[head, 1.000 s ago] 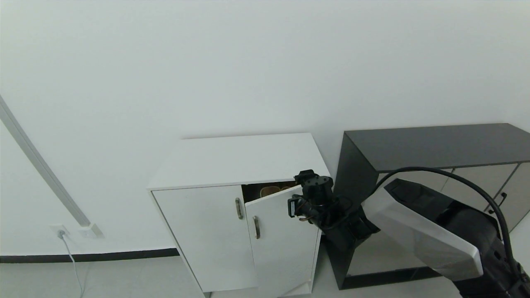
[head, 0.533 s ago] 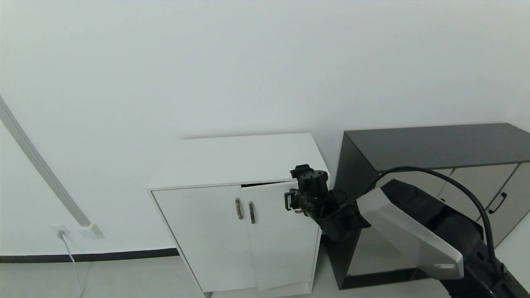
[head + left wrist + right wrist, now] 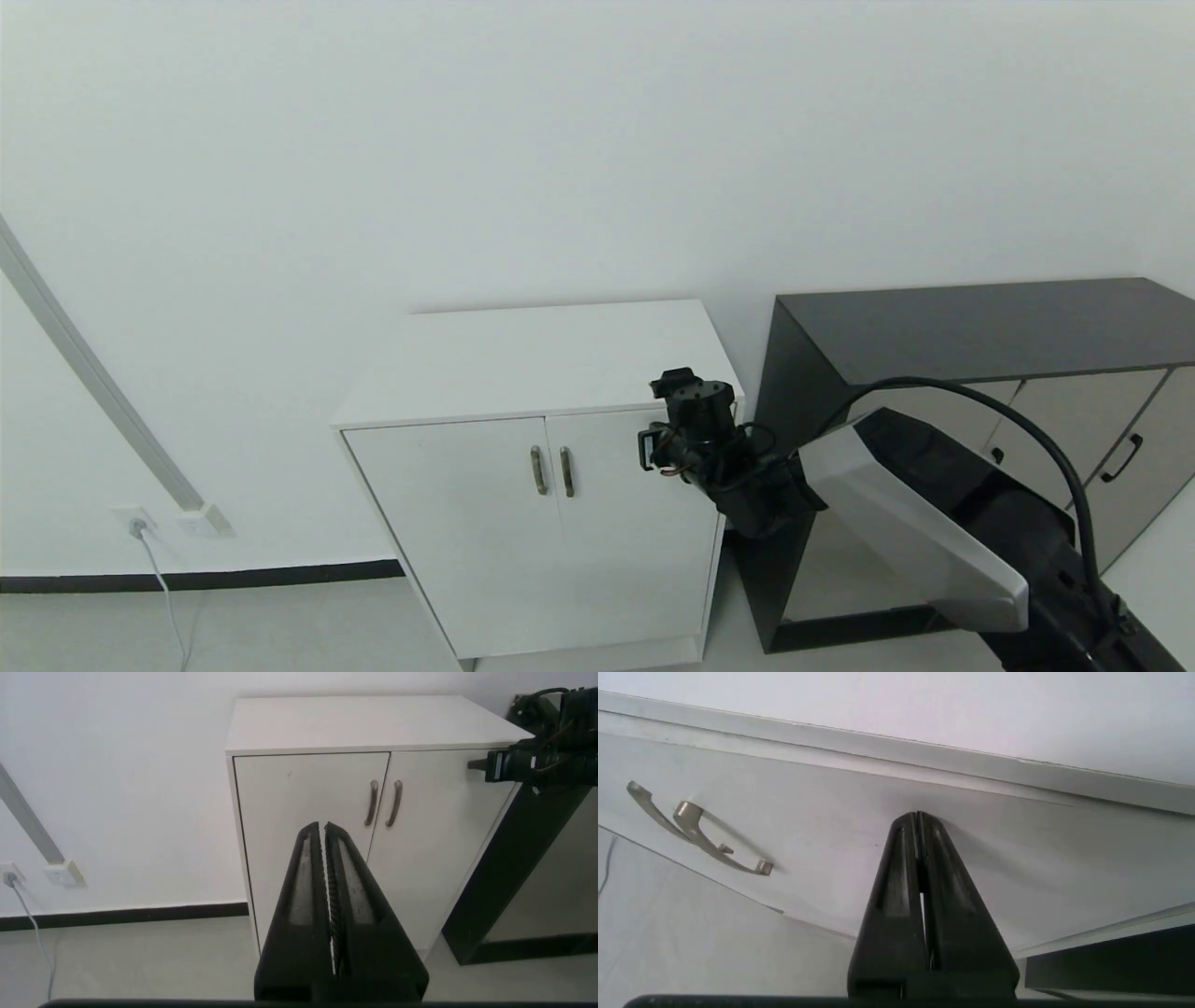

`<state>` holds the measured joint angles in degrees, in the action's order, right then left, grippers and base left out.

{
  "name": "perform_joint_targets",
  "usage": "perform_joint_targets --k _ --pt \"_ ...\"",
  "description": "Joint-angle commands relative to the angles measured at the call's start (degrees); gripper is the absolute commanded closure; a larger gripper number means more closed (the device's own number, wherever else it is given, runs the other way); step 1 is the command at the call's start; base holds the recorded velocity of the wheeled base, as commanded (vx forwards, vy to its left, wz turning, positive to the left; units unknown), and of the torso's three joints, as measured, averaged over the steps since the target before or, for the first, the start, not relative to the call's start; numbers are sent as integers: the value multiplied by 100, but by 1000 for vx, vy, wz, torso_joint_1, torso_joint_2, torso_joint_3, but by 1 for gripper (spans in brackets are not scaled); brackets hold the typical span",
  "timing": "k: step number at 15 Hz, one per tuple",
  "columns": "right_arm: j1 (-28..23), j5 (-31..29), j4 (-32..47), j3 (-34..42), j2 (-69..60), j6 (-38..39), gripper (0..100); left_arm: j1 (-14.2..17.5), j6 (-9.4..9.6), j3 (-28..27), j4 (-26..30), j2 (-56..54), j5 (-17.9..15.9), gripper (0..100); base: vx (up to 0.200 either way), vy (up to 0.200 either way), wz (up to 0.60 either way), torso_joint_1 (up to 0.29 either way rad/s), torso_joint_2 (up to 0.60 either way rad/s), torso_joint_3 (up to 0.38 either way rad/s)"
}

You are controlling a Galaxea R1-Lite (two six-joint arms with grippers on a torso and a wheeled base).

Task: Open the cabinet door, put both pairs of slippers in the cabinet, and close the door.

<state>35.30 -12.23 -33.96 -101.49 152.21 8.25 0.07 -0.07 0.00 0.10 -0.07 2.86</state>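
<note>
The white cabinet (image 3: 532, 364) stands against the wall with both doors flush. Its right door (image 3: 635, 532) carries a metal handle (image 3: 566, 471) beside the left door's handle (image 3: 538, 469). My right gripper (image 3: 646, 448) is shut, with its tip against the upper part of the right door near the hinge side; the right wrist view has the gripper (image 3: 920, 821) touching the door panel (image 3: 1046, 877), handles (image 3: 701, 835) off to one side. My left gripper (image 3: 324, 829) is shut and empty, held back in front of the cabinet (image 3: 308, 859), well apart from it.
A black cabinet (image 3: 980, 327) with grey doors stands right next to the white one. A wall socket (image 3: 138, 525) with a hanging cable and a slanted white conduit (image 3: 84, 364) are on the wall to the left. Bare floor (image 3: 233, 625) lies before the cabinet.
The right door has swung from ajar to fully shut, with my right gripper following it in toward the cabinet. The brown things seen inside earlier are now hidden behind the door.
</note>
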Motion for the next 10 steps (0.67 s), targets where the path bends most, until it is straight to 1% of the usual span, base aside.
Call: perform_joint_targets --k 1,2,6,8,10 --pt "-15 -8 56 -126 54 10 100 1 -1 0 -1 7 4 100 0 0 0 0 0 0" --pt "-15 -8 100 -240 89 10 100 1 -1 0 -1 7 4 100 0 0 0 0 0 0" --pt "-15 -25 92 -249 89 10 100 1 -1 0 -1 7 4 100 0 0 0 0 0 0" --pt "-15 -34 56 -117 -16 10 100 1 -1 0 -1 7 4 100 0 0 0 0 0 0" --pt "3 -34 39 199 -262 18 100 1 -1 0 -10 7 12 100 0 0 0 0 0 0"
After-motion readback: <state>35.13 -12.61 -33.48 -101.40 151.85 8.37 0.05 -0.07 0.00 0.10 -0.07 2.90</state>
